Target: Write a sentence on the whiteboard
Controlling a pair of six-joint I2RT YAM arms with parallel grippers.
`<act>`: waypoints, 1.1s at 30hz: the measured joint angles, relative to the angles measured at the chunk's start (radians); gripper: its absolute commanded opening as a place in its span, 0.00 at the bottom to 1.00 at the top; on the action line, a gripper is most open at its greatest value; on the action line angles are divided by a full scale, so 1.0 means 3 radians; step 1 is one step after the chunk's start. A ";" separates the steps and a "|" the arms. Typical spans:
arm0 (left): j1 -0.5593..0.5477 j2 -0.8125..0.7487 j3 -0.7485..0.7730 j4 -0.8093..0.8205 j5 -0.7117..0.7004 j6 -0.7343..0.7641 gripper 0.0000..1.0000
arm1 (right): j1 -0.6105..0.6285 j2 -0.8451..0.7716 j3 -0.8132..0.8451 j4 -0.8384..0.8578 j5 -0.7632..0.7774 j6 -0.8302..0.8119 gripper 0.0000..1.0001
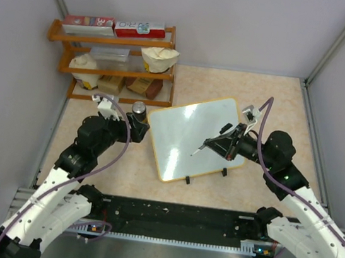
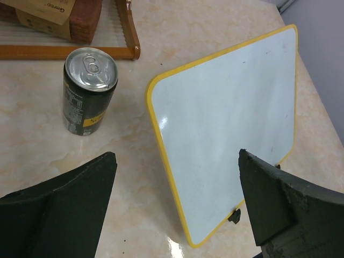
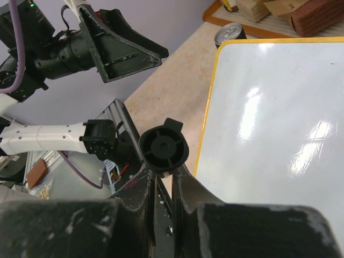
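Observation:
The whiteboard, white with a yellow frame, lies tilted on the table; it also shows in the left wrist view and the right wrist view. Its surface is blank; no sentence shows on it. My right gripper is shut on a black marker, whose tip points down-left over the board's middle. I cannot tell whether the tip touches. My left gripper is open and empty, just above the board's left edge.
A black drink can stands by the board's left corner. A wooden shelf with boxes and bags stands at the back left. The board's black clip feet face the near edge. Walls enclose the table.

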 measured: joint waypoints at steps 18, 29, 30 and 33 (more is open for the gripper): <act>0.0085 0.0472 -0.0563 0.0342 0.0361 -0.0228 0.98 | 0.0000 0.0085 0.0019 -0.0062 0.0170 -0.0144 0.00; 0.0559 0.0507 -0.0774 0.0874 0.0930 -0.0276 0.96 | 0.0000 0.0085 0.0019 -0.0066 0.0252 -0.0202 0.00; 0.0626 0.0510 -0.0809 0.0931 0.1013 -0.0276 0.96 | 0.0000 0.0085 0.0019 -0.0066 0.0253 -0.0211 0.00; 0.0726 0.0579 -0.0847 0.1113 0.1203 -0.0273 0.96 | -0.0004 0.0108 0.0019 -0.0051 0.0233 -0.0217 0.00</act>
